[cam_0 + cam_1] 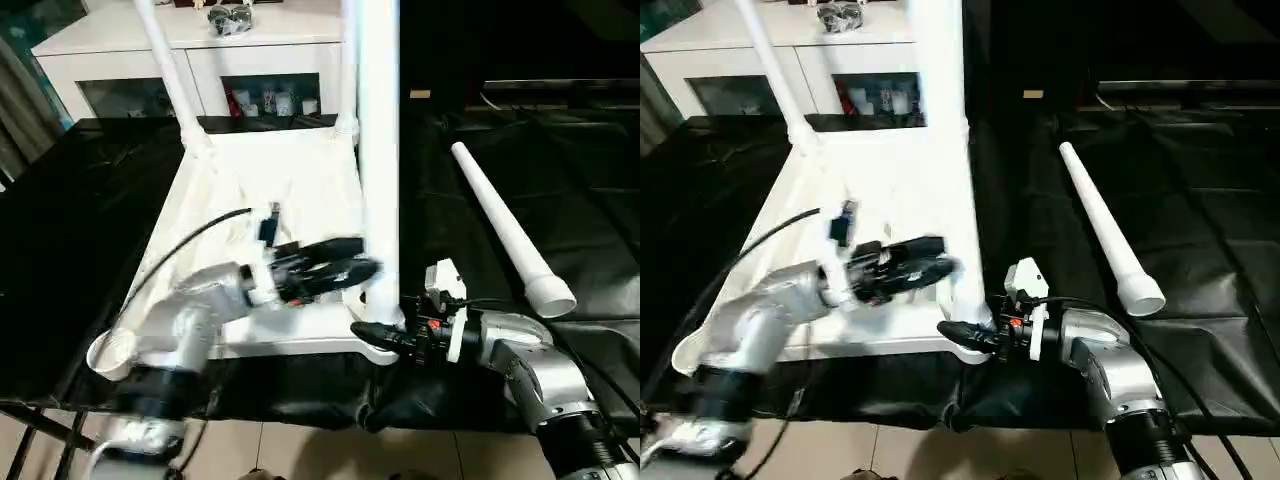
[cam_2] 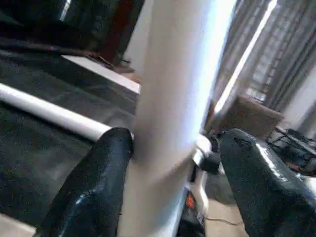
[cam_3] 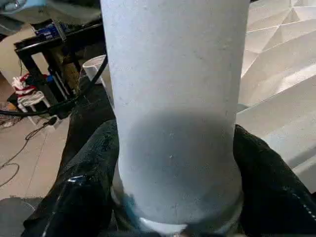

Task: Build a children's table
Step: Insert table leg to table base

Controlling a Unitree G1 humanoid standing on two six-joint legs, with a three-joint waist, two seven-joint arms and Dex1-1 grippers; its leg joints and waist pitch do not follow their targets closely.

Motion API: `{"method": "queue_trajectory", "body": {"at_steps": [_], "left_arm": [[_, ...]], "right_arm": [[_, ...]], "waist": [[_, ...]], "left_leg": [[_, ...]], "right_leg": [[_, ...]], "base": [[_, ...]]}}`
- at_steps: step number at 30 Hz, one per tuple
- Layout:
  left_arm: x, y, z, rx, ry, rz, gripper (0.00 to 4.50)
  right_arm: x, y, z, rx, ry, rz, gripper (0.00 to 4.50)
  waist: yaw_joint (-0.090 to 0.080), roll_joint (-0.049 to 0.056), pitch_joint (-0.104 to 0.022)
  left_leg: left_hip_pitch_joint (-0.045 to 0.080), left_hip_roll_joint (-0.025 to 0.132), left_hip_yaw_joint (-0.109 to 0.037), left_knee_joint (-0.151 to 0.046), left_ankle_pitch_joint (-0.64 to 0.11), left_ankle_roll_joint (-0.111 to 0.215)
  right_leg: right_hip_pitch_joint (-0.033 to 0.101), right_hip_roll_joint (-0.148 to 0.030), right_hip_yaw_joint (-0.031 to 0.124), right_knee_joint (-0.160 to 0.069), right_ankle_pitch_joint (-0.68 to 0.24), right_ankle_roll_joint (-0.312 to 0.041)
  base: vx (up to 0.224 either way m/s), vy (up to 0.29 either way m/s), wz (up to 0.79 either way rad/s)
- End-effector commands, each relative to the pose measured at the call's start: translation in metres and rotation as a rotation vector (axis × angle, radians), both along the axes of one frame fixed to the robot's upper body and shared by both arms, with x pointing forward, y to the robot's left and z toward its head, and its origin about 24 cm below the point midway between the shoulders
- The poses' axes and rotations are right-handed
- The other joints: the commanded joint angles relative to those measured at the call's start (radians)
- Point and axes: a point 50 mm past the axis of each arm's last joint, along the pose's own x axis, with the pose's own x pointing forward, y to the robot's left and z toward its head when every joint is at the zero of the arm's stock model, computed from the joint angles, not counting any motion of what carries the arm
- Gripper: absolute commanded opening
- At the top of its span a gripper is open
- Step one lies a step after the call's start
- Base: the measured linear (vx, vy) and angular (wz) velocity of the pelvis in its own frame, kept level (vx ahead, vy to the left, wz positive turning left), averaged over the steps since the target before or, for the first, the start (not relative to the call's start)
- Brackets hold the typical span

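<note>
Nearest the camera, the right claw (image 1: 372, 335) sits at the desk's near edge, its two black fingers (image 3: 84, 197) closed around the base of an upright white leg (image 1: 378, 150), one finger on each side of the tube. This leg stands in the near right corner socket (image 1: 375, 350) of the tabletop (image 1: 260, 190).

Left claw (image 1: 368, 268) is placed higher on the same upright leg. Its fingers (image 2: 94, 192) stand apart on either side of the tube: one pad appears to touch the leg, while the other is clear of it, so the grip reads as released; blur in the head views makes the contact uncertain.

Tabletop position: underside up, on the black-covered desk (image 1: 60, 230), lying between the near edge and the far edge, left of the desk's middle. Two further legs are seated at the far side: one (image 1: 170, 70) at the far left corner, leaning, and one (image 1: 347, 75) at the far right corner, partly hidden behind the held leg. The near left corner socket (image 1: 108, 355) is open, with no leg in it.

A fourth leg (image 1: 508, 228) lies flat on the desk right of the tabletop, well apart from it, its wide end toward the near edge.

A white cabinet (image 1: 200, 50) stands beyond the desk's far edge.
</note>
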Motion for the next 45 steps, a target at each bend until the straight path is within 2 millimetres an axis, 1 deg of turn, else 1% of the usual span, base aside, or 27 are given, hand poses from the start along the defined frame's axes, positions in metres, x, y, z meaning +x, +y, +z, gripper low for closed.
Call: {"method": "queue_trajectory", "body": {"at_steps": [1,2,6,7,10,11,12,13,15,17,18,19,24,27,28,30,31,32,33,36,37,38,40,41,42,44,45], "left_arm": [[0.006,0.001,0.003,0.017,-0.024,0.044,3.09],[0.009,-0.002,0.007,-0.006,-0.025,0.056,3.09],[0.008,-0.006,0.013,-0.032,-0.036,0.027,3.09],[0.007,-0.007,0.014,-0.032,-0.037,0.021,2.80],[0.005,-0.009,0.013,-0.017,-0.053,0.003,2.67],[0.005,-0.009,0.013,-0.017,-0.053,0.002,2.53],[0.005,-0.009,0.013,-0.018,-0.053,-0.001,2.53],[0.004,-0.009,0.013,-0.020,-0.052,-0.004,2.28],[0.004,-0.011,0.014,-0.024,-0.054,-0.004,2.22],[0.003,-0.013,0.015,-0.022,-0.059,-0.011,2.04],[0.003,-0.014,0.015,-0.018,-0.062,-0.013,1.99],[0.002,-0.016,0.015,-0.004,-0.069,-0.014,1.99],[0.000,-0.019,0.015,0.020,-0.095,-0.033,1.95],[-0.002,-0.022,0.015,0.042,-0.116,-0.043,1.93],[-0.003,-0.023,0.015,0.053,-0.128,-0.046,1.93],[-0.004,-0.024,0.015,0.065,-0.140,-0.048,1.93],[-0.004,-0.024,0.015,0.068,-0.143,-0.048,1.91],[-0.005,-0.025,0.015,0.081,-0.157,-0.052,1.91],[-0.005,-0.026,0.015,0.087,-0.163,-0.054,1.90],[-0.006,-0.027,0.016,0.107,-0.182,-0.061,1.89],[-0.006,-0.027,0.016,0.109,-0.184,-0.061,1.89],[-0.007,-0.027,0.016,0.116,-0.192,-0.064,1.89],[-0.007,-0.027,0.016,0.117,-0.193,-0.064,1.89],[-0.008,-0.027,0.016,0.122,-0.199,-0.065,1.89],[-0.008,-0.027,0.016,0.122,-0.199,-0.065,1.88],[-0.009,-0.029,0.015,0.151,-0.223,-0.067,1.88],[-0.010,-0.029,0.015,0.159,-0.227,-0.069,1.88]], "right_arm": [[-0.003,0.005,-0.006,-0.021,0.024,0.026,2.74],[-0.004,0.005,-0.006,-0.022,0.024,0.026,2.74],[-0.004,0.005,-0.006,-0.025,0.023,0.026,2.74],[-0.004,0.005,-0.006,-0.026,0.022,0.025,2.74],[-0.004,0.005,-0.006,-0.027,0.022,0.026,2.74],[-0.004,0.005,-0.006,-0.027,0.022,0.026,2.74],[-0.004,0.005,-0.006,-0.028,0.021,0.026,2.74],[-0.004,0.005,-0.006,-0.027,0.021,0.026,2.74],[-0.003,0.005,-0.006,-0.028,0.021,0.026,2.74],[-0.003,0.005,-0.006,-0.029,0.023,0.027,2.74],[-0.003,0.005,-0.006,-0.029,0.023,0.027,2.74],[-0.003,0.005,-0.005,-0.029,0.022,0.027,2.74],[-0.002,0.003,-0.005,-0.040,0.004,0.014,2.73],[0.000,0.003,-0.005,-0.052,-0.014,-0.012,2.73],[0.002,0.002,-0.004,-0.054,-0.020,-0.024,2.73],[0.004,0.002,-0.003,-0.042,-0.017,-0.044,2.73],[0.004,0.001,-0.002,-0.036,-0.015,-0.050,3.29],[0.006,0.001,0.001,-0.019,-0.018,-0.070,3.29],[0.006,0.000,0.003,-0.017,-0.024,-0.075,3.43],[0.007,-0.002,0.010,0.000,-0.057,-0.097,3.71],[0.008,-0.002,0.012,0.000,-0.064,-0.100,3.71],[0.008,-0.004,0.017,0.010,-0.080,-0.113,3.88],[0.008,-0.005,0.018,0.015,-0.078,-0.114,3.93],[0.009,-0.007,0.022,0.016,-0.090,-0.119,4.05],[0.009,-0.007,0.022,0.016,-0.090,-0.119,4.18],[0.009,-0.012,0.030,0.006,-0.125,-0.133,4.26],[0.009,-0.013,0.031,0.001,-0.131,-0.133,4.26]], "waist": [[0.002,-0.015,-0.048],[0.002,-0.011,-0.049],[0.003,-0.012,-0.051],[0.002,-0.012,-0.051],[0.003,-0.013,-0.051],[0.004,-0.012,-0.051],[0.003,-0.012,-0.050],[0.003,-0.014,-0.050],[0.002,-0.014,-0.049],[0.003,-0.013,-0.050],[0.002,-0.016,-0.049],[0.003,-0.013,-0.049],[0.002,-0.014,-0.050],[0.001,-0.014,-0.049],[-0.001,-0.016,-0.047],[-0.001,-0.015,-0.047],[-0.003,-0.016,-0.047],[-0.003,-0.017,-0.047],[-0.003,-0.020,-0.046],[-0.002,-0.017,-0.046],[0.000,-0.017,-0.048],[0.001,-0.016,-0.048],[0.001,-0.014,-0.049],[0.002,-0.014,-0.051],[0.002,-0.011,-0.051],[0.004,-0.013,-0.056],[0.004,-0.013,-0.056]], "left_leg": [[0.014,0.042,-0.030,-0.082,-0.375,0.035],[0.016,0.042,-0.030,-0.081,-0.368,0.037],[0.012,0.044,-0.030,-0.083,-0.355,0.043],[0.011,0.044,-0.030,-0.083,-0.352,0.046],[0.012,0.045,-0.028,-0.082,-0.350,0.049],[0.012,0.045,-0.028,-0.082,-0.349,0.049],[0.011,0.045,-0.028,-0.083,-0.351,0.049],[0.013,0.045,-0.028,-0.083,-0.355,0.048],[0.013,0.044,-0.028,-0.083,-0.360,0.046],[0.014,0.044,-0.028,-0.082,-0.357,0.046],[0.014,0.045,-0.028,-0.083,-0.357,0.046],[0.014,0.046,-0.029,-0.083,-0.359,0.046],[0.012,0.046,-0.029,-0.084,-0.354,0.046],[0.014,0.045,-0.028,-0.083,-0.360,0.045],[0.013,0.045,-0.029,-0.084,-0.365,0.045],[0.014,0.045,-0.030,-0.084,-0.372,0.042],[0.014,0.045,-0.031,-0.085,-0.376,0.041],[0.015,0.045,-0.031,-0.085,-0.380,0.040],[0.015,0.045,-0.032,-0.085,-0.378,0.039],[0.020,0.046,-0.031,-0.085,-0.383,0.037],[0.017,0.047,-0.032,-0.086,-0.377,0.035],[0.016,0.047,-0.031,-0.088,-0.372,0.035],[0.017,0.049,-0.031,-0.089,-0.368,0.035],[0.018,0.048,-0.030,-0.088,-0.366,0.036],[0.018,0.049,-0.030,-0.089,-0.364,0.036],[0.014,0.049,-0.028,-0.087,-0.318,0.048],[0.014,0.049,-0.028,-0.087,-0.318,0.048]], "right_leg": [[0.041,-0.051,0.032,-0.101,-0.507,-0.155],[0.039,-0.050,0.032,-0.102,-0.504,-0.152],[0.043,-0.049,0.031,-0.098,-0.471,-0.163],[0.043,-0.048,0.031,-0.096,-0.454,-0.170],[0.044,-0.048,0.032,-0.094,-0.434,-0.182],[0.044,-0.048,0.032,-0.094,-0.437,-0.183],[0.044,-0.048,0.032,-0.094,-0.440,-0.183],[0.043,-0.048,0.032,-0.095,-0.446,-0.181],[0.043,-0.049,0.032,-0.096,-0.462,-0.177],[0.042,-0.050,0.033,-0.098,-0.471,-0.171],[0.041,-0.049,0.033,-0.099,-0.472,-0.171],[0.041,-0.050,0.033,-0.098,-0.474,-0.171],[0.043,-0.049,0.033,-0.096,-0.453,-0.174],[0.041,-0.049,0.033,-0.100,-0.473,-0.169],[0.041,-0.050,0.033,-0.101,-0.488,-0.164],[0.040,-0.050,0.033,-0.103,-0.505,-0.156],[0.040,-0.050,0.032,-0.103,-0.510,-0.153],[0.038,-0.050,0.032,-0.104,-0.520,-0.149],[0.038,-0.051,0.033,-0.104,-0.528,-0.146],[0.033,-0.050,0.033,-0.108,-0.535,-0.143],[0.036,-0.050,0.034,-0.104,-0.519,-0.143],[0.037,-0.048,0.034,-0.104,-0.500,-0.143],[0.037,-0.048,0.035,-0.099,-0.468,-0.152],[0.038,-0.048,0.035,-0.099,-0.449,-0.160],[0.039,-0.048,0.035,-0.097,-0.437,-0.165],[0.047,-0.048,0.036,-0.090,-0.351,-0.189],[0.047,-0.048,0.036,-0.090,-0.351,-0.189]], "base": [[0.000,0.000,0.00],[0.000,0.000,0.00],[0.000,0.000,0.00],[0.000,0.000,0.00],[0.000,0.000,0.00],[0.000,0.000,0.00],[0.000,0.000,0.00],[0.000,0.000,0.00],[0.000,0.000,0.00],[0.000,0.000,0.00],[0.000,0.000,0.00],[0.000,0.000,0.00],[0.000,0.000,0.00],[0.000,0.000,0.00],[0.000,0.000,0.00],[0.000,0.000,0.00],[0.000,0.000,0.00],[0.000,0.000,0.00],[0.000,0.000,0.00],[0.000,0.000,0.00],[0.000,0.000,0.00],[0.000,0.000,0.00],[0.000,0.000,0.00],[0.000,0.000,0.00],[0.000,0.000,0.00],[0.000,0.000,0.00],[0.000,0.000,0.00]]}}
